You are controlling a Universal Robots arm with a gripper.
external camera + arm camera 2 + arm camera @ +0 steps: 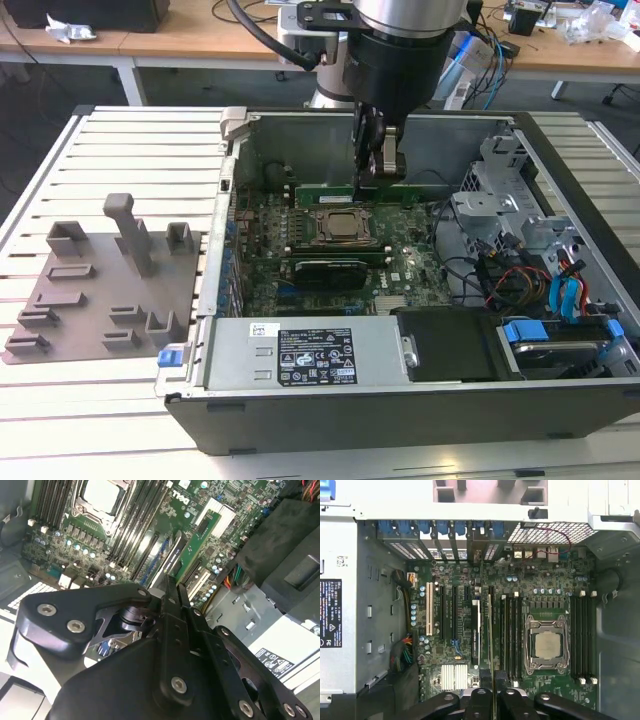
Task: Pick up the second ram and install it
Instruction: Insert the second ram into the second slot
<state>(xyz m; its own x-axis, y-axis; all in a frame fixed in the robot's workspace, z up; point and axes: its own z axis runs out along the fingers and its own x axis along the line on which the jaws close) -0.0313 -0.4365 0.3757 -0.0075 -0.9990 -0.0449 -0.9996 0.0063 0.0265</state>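
Held on edge in the air above the motherboard, the second ram (330, 195) is inside the open computer case (400, 425), with the claw (372, 170) closed on its upper long edge. It looks light, thin and stiff yet fragile. I judge that bare edge the safest hold, clear of chips and contacts; it is not yet seated.

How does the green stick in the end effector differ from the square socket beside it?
The second ram is long, thin and green; the CPU socket is square and metal-framed. The ram is on edge, gripped by the end effector; the socket lies flat on the motherboard. Both are inside the open case.
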